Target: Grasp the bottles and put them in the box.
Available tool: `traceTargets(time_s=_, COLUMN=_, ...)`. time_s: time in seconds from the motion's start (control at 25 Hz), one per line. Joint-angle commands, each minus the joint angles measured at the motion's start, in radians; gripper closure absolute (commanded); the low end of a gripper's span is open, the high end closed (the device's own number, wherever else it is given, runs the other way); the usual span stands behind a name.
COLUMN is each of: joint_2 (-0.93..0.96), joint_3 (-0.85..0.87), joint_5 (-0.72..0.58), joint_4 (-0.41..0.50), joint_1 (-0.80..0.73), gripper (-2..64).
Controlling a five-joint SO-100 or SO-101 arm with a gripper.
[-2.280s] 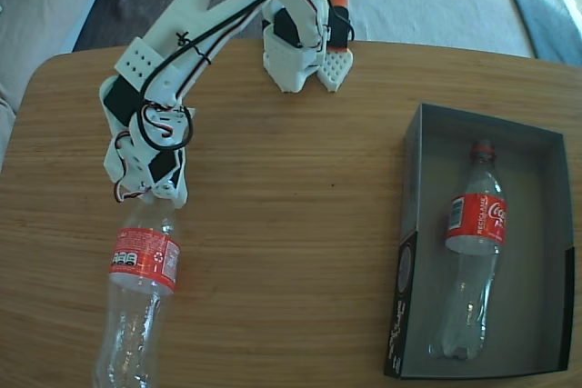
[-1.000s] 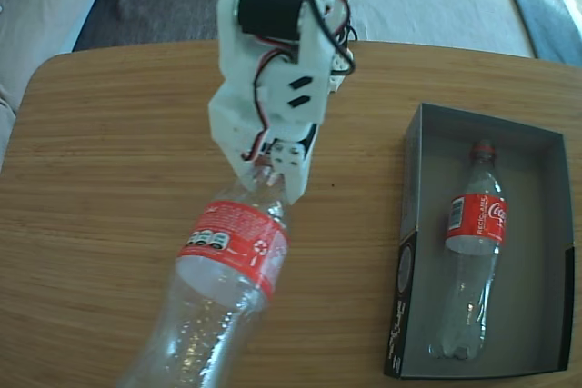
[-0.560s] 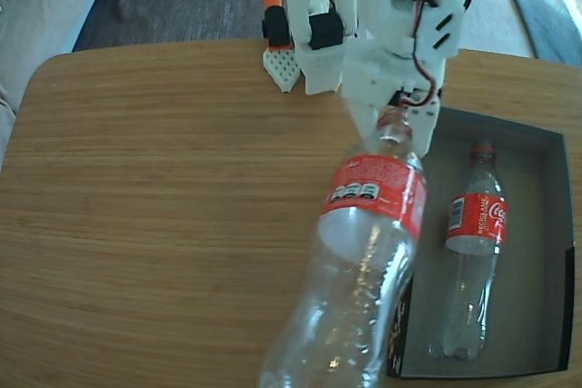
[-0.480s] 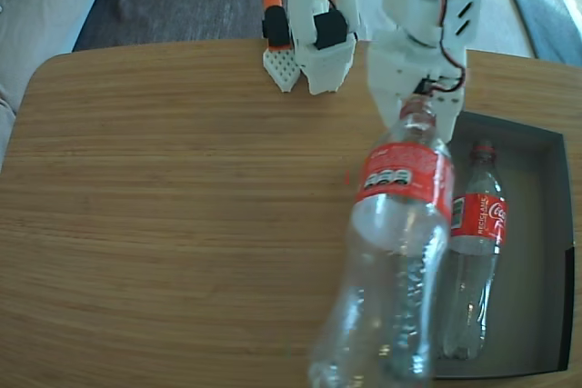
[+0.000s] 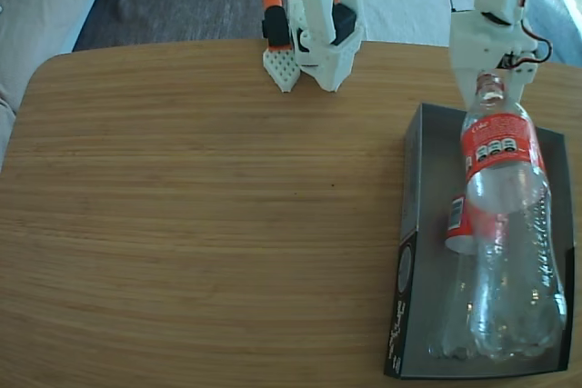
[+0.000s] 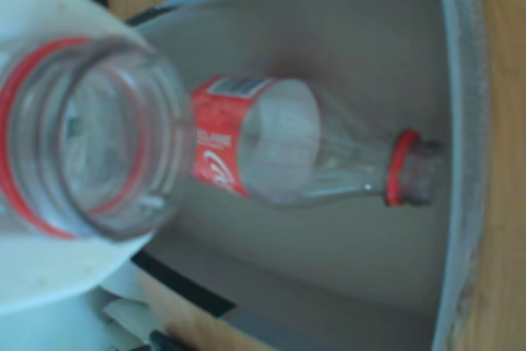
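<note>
Held bottle (image 5: 505, 224) up in the air, neck clamped in the gripper (image 5: 491, 84) at the far end of the box (image 5: 411, 224), body hanging toward the camera over the tray in the fixed view. Open mouth (image 6: 82, 133) right up against the lens in the wrist view, pinched from both sides. Second bottle (image 6: 304, 154) flat on the grey floor inside, mostly hidden beneath the lifted one from above, red label edge (image 5: 455, 224) peeking out at its left. Wooden table (image 5: 200, 215) underneath.
</note>
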Motion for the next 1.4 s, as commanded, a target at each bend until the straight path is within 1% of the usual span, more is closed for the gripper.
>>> traceTargets(time_s=0.0, joint_2=-0.048, joint_3=-0.103, joint_5=0.032, joint_4=0.000, joint_1=-0.025, gripper=61.7)
traceTargets(time_s=0.24, joint_2=-0.216, joint_3=-0.253, joint_5=0.101, joint_4=-0.008, joint_1=-0.072, gripper=61.7)
traceTargets(time_s=0.44, joint_2=-0.367, joint_3=-0.391, joint_5=0.100, joint_4=-0.011, joint_1=-0.074, gripper=61.7)
traceTargets(time_s=0.68, joint_2=-0.509, joint_3=-0.514, joint_5=0.100, joint_4=-0.012, joint_1=-0.121, gripper=61.7)
traceTargets(time_s=0.84, joint_2=-0.557, joint_3=-0.554, joint_5=0.100, joint_4=-0.012, joint_1=-0.133, gripper=61.7)
traceTargets(time_s=1.04, joint_2=-0.584, joint_3=-0.558, joint_5=0.115, joint_4=-0.012, joint_1=-0.169, gripper=61.7)
traceTargets(time_s=1.24, joint_2=-0.598, joint_3=-0.558, joint_5=0.267, joint_4=-0.015, joint_1=-0.202, gripper=61.7)
traceTargets(time_s=1.36, joint_2=-0.600, joint_3=-0.558, joint_5=0.293, joint_4=-0.044, joint_1=-0.222, gripper=61.7)
